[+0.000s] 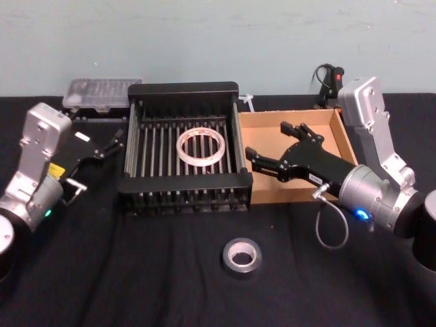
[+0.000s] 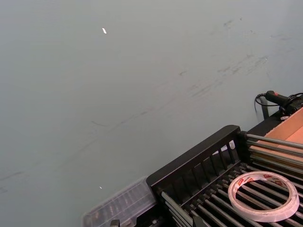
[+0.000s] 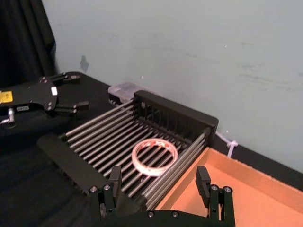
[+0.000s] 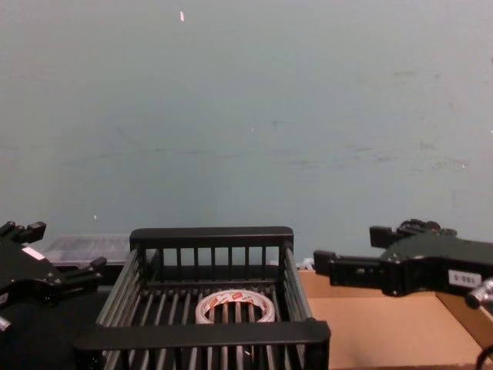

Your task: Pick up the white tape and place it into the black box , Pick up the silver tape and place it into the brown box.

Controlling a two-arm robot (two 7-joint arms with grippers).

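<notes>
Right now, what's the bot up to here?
It is sorting two tape rolls into boxes, about halfway through. The white tape already lies flat on the slatted floor of the black box. The silver tape sits on the black cloth in front of the boxes, untouched. The right pincer hangs open and empty over the brown box. The left pincer is open too, beside the black box's left wall, holding nothing.

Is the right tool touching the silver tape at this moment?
Apart. In the head view the right tool hovers open over the brown box, while the silver tape lies on the black cloth nearer the robot.
</notes>
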